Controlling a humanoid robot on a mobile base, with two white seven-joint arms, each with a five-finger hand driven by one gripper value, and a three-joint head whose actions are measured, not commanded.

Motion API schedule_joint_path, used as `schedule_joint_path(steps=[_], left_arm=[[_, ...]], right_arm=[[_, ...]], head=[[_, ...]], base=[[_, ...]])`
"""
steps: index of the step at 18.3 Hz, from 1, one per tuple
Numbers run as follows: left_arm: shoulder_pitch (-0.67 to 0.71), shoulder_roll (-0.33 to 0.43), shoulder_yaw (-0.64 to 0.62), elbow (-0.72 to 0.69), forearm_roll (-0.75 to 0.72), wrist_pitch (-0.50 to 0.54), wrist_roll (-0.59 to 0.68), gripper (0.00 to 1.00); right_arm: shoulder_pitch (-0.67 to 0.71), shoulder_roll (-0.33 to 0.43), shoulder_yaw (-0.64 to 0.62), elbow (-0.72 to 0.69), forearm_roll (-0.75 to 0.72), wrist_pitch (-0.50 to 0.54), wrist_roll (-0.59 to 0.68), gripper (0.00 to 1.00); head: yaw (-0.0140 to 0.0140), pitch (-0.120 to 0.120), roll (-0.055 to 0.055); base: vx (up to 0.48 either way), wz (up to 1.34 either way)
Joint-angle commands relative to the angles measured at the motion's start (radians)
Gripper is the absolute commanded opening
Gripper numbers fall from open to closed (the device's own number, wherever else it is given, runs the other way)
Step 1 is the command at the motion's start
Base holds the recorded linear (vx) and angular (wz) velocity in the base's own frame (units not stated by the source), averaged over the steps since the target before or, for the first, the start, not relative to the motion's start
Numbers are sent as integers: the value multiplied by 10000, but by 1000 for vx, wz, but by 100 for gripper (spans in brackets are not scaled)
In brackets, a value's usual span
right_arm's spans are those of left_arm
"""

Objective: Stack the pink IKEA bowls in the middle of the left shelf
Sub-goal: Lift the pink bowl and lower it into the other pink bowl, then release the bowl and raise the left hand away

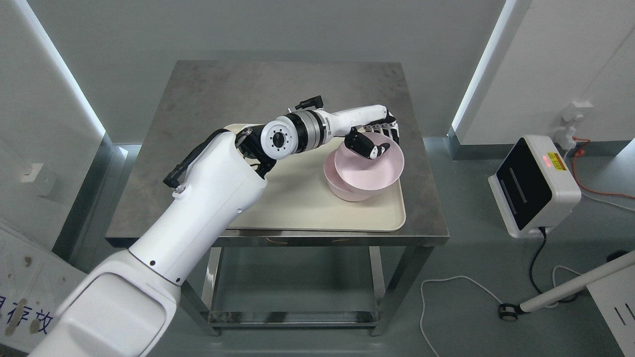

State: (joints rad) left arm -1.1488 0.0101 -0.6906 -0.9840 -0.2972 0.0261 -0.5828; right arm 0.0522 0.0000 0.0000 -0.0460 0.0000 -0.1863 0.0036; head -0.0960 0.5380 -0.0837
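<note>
Where the left arm reaches in from the near left across the steel table (pixel 208 94), the left hand (pixel 373 135) pinches the far rim of the upper pink bowl (pixel 369 166): thumb inside, fingers (pixel 389 128) pressed together outside. This bowl sits tilted in the lower pink bowl (pixel 342 191), which stands on the right part of the cream tray (pixel 307 208). A white device (pixel 533 186) stands on the floor, well apart to the right.
</note>
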Motion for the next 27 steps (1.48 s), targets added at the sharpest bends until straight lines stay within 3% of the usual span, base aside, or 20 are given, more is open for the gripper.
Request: schedule_joint_path(steps=[1, 17, 18, 20, 22, 25, 27], left_arm=[[-507, 74, -106, 467, -219, -16, -47, 3], [-432, 74, 18, 1065, -709, -338, -93, 9], [-325, 74, 34, 1050, -709, -353, -78, 14], [-186, 74, 64, 1034, -725, -490, -62, 40], [-140, 74, 323, 943, -740, -506, 29, 54], [-140, 74, 2190, 423, -664, -491, 30, 61], [-140, 74, 3526, -37, -359, -522, 456, 77]], right_arm=[[0, -175, -92, 0, 77, 7, -5, 100], [0, -175, -92, 0, 77, 7, -5, 100], [0, -175, -92, 0, 77, 7, -5, 100], [-15, -175, -92, 0, 77, 7, -5, 100], [0, -175, -92, 0, 77, 7, -5, 100], [0, -175, -92, 0, 77, 7, -5, 100], [0, -175, -92, 0, 77, 7, -5, 100]], head=[[0, 0, 0], [0, 0, 0], [0, 0, 0], [0, 0, 0], [0, 0, 0], [0, 0, 0], [0, 0, 0]], base=[[0, 0], [0, 0], [0, 0], [0, 0], [0, 0], [0, 0], [0, 0]])
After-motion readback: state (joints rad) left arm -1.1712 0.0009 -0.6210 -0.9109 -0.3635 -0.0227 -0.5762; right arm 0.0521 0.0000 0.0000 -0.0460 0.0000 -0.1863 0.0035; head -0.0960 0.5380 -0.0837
